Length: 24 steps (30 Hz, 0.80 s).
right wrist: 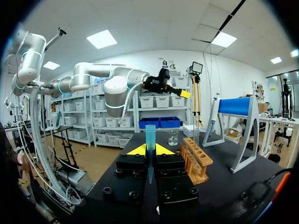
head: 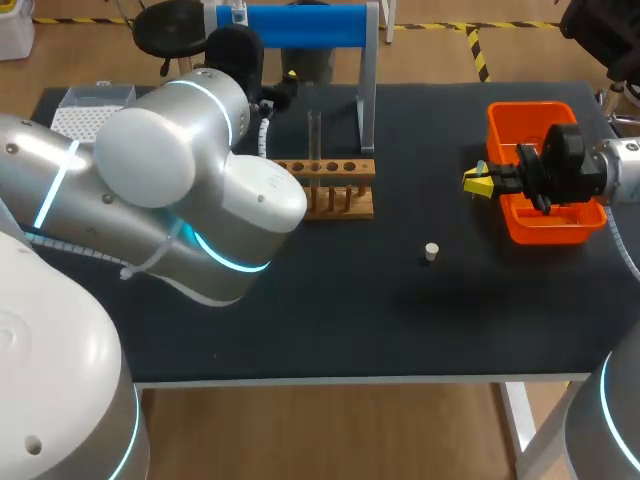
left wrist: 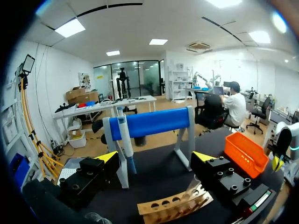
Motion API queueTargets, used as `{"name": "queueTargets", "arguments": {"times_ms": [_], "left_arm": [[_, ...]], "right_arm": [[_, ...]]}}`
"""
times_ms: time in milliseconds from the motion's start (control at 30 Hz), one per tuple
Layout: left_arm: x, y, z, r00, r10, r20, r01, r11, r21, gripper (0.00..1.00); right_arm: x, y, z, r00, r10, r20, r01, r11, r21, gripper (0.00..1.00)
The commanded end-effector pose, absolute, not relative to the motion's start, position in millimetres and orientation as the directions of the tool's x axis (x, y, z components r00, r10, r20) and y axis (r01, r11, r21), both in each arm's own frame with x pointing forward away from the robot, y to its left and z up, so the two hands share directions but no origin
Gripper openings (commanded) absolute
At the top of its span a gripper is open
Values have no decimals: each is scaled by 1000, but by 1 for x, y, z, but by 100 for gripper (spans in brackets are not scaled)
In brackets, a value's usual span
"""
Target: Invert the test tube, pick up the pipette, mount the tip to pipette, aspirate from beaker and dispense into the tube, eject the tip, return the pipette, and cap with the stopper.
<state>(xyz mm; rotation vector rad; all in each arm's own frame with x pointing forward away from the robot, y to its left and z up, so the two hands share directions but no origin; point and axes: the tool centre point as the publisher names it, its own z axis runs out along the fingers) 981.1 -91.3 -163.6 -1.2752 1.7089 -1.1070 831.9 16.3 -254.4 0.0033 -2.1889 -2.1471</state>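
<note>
left side: bulky silver-white round-jointed left arm [head: 160, 160], glowing cyan ring bands, white ribbed cable [head: 264, 135]
right side: silver cylindrical right arm [head: 625, 172], cyan band
left tool: black blocky left gripper [left wrist: 156, 158], recessed round screws, yellow wedge tips
right tool: black right gripper [head: 477, 182], yellow tips

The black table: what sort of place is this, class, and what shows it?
Most likely a robotics lab bench set for liquid handling: a wooden test tube rack, a blue pipette stand, and a blue pipette tip held in the right gripper.

Black-topped table [head: 330, 330] with a white frame.
</note>
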Motion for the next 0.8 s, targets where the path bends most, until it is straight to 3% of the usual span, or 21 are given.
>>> {"name": "queueTargets", "arguments": {"times_ms": [33,800], "left_arm": [[992,-87,-169,-236,-970,-50,-355,134,-925,100],[1040,-68,-187,-222,-974,-35,-332,109,-937,100]], "right_arm": [[831,16,-254,-997,-54,52,51,22,998,0],[831,16,-254,-997,-54,52,51,22,998,0]]}}
